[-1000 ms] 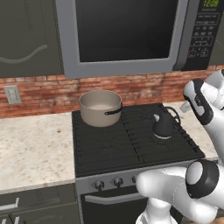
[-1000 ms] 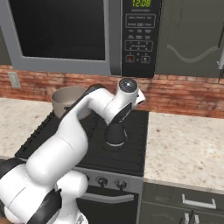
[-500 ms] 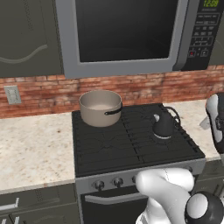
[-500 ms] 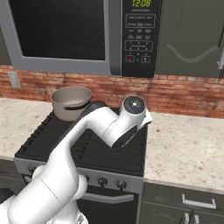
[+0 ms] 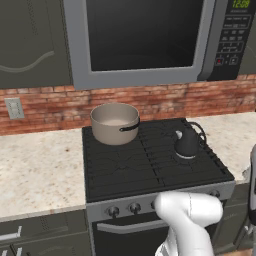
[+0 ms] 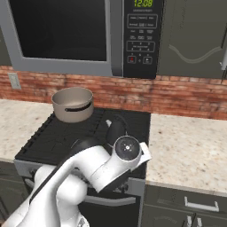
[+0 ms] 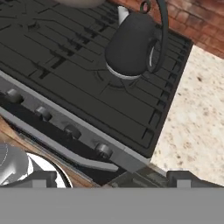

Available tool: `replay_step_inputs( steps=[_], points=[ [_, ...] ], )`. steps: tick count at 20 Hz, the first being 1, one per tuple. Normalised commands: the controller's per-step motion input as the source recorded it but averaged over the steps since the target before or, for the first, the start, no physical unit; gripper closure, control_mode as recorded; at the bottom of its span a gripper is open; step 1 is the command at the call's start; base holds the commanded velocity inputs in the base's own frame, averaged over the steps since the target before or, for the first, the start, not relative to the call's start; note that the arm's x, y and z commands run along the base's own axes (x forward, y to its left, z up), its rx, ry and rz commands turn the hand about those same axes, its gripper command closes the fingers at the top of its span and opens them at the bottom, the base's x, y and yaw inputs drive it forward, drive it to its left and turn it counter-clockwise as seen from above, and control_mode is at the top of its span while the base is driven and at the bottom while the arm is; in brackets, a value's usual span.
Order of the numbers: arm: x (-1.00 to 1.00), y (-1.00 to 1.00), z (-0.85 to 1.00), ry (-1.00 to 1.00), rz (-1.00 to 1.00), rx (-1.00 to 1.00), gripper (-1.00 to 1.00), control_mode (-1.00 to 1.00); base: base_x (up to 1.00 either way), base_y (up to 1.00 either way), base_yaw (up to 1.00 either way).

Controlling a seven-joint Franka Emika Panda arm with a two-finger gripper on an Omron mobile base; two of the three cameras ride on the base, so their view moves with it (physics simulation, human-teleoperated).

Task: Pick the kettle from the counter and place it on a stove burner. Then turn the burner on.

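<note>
With the small rounded dark grey-black kettle point(image 5: 187, 145) already standing on the right-hand black cast-iron stove burner point(image 5: 192, 161), free of the gripper point(image 7: 111, 177), placing looks finished. What remains is turning a round dark knob point(image 7: 103, 151) along the near front panel. The fingers are spread.

You could tell the gripper's jaws were open: its fingertips point(image 7: 43, 178) sat wide apart at the hand view's bottom edge. In the right base view the arm point(image 6: 102, 166) covered the kettle's point(image 6: 116, 129) lower body and the burner under it. Stove knobs point(image 5: 134, 207) were too small for you to read their setting. The pot point(image 7: 81, 2) was cut off by the hand view's top edge.
</note>
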Motion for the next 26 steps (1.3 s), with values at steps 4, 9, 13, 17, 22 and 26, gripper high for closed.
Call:
replay_step_inputs(
  steps=[4,9,13,17,22,26],
  points=[
    [-0.73,0.03,-0.3,0.03,-0.19,0.0,-1.0,-1.0,0.0,0.0,0.0],
    [-0.48,0.1,-0.35,0.1,-0.16,0.0,-1.0,-1.0,0.0,0.0,0.0],
    [-0.02,0.22,-0.07,0.14,-0.13,-0.01,-1.0,-1.0,0.0,0.0,0.0],
    [0.01,0.24,-0.07,0.06,-0.16,-0.01,-1.0,-1.0,0.0,0.0,0.0],
    [-0.07,0.0,-0.75,0.0,-0.12,0.0,-1.0,-1.0,0.0,0.0,0.0],
    [-0.5,0.0,-1.0,-0.02,-0.07,0.02,-1.0,-1.0,0.0,0.0,0.0]
  ],
)
